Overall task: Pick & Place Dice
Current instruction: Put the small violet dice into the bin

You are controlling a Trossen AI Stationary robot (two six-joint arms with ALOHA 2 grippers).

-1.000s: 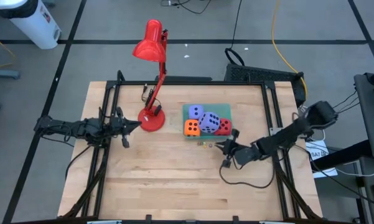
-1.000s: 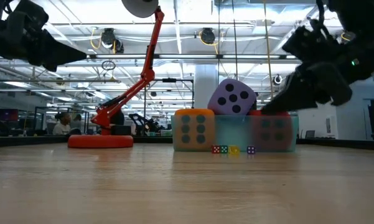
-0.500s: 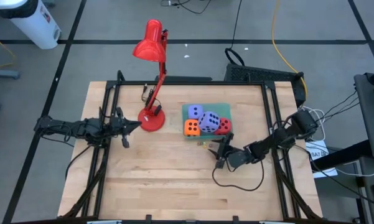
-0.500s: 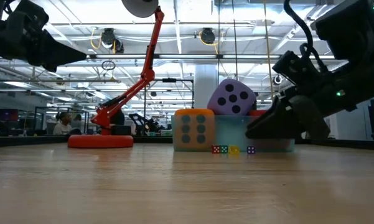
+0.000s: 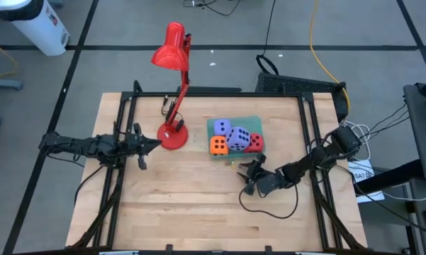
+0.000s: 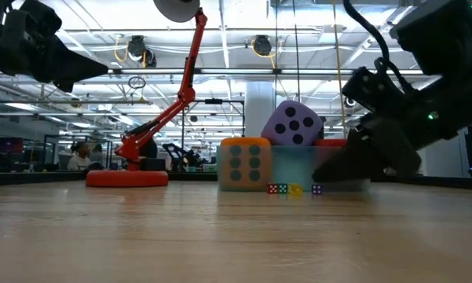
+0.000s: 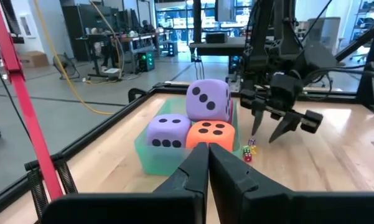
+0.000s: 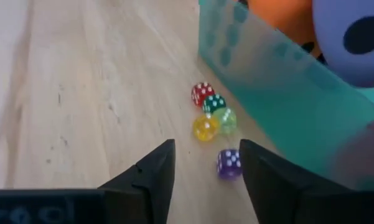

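Inside teal bin [image 5: 259, 122]: foam dice [image 5: 230, 137], lavender, orange, red; right claw [image 5: 249, 177] apart nearby; left claw [image 5: 154, 142] together.

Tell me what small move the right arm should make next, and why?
Probably lower the right gripper around the small purple die: its fingers are open and that die shows between them in the wrist view, beside the teal bin. The left gripper waits at the table's left.

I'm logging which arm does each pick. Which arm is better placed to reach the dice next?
The right. Its open gripper is just in front of the green tray holding the foam dice, pointed at the small dice beside it. The left gripper waits shut left of the red lamp.
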